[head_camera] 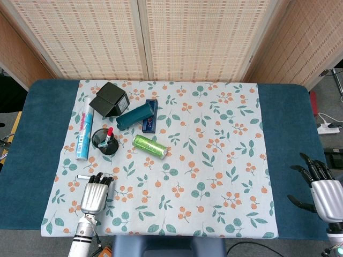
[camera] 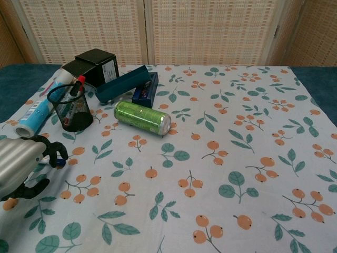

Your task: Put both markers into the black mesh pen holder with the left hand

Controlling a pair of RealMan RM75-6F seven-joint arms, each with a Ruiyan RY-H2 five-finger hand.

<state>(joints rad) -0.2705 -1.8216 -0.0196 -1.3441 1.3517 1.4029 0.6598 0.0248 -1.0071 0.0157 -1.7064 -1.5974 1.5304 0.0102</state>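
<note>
The black mesh pen holder [head_camera: 104,142] [camera: 70,108] stands at the cloth's left, with a red-capped marker [head_camera: 109,133] [camera: 78,85] upright in it. The second marker [head_camera: 82,176], white with a blue cap [camera: 59,162], lies flat on the cloth in front of the holder. My left hand [head_camera: 94,196] [camera: 20,167] reaches down to it from the near side. Its fingers [camera: 50,149] arch down onto the marker's capped end and partly hide it, while the thumb stays apart below. Off the cloth at the near right, my right hand [head_camera: 322,195] hovers with its fingers spread, holding nothing.
A green can [head_camera: 149,146] [camera: 142,117] lies right of the holder. Behind it sit a teal case [head_camera: 136,115], a small blue box [head_camera: 150,122] and a black box [head_camera: 109,99]. A light-blue tube [head_camera: 83,136] [camera: 33,117] lies left of the holder.
</note>
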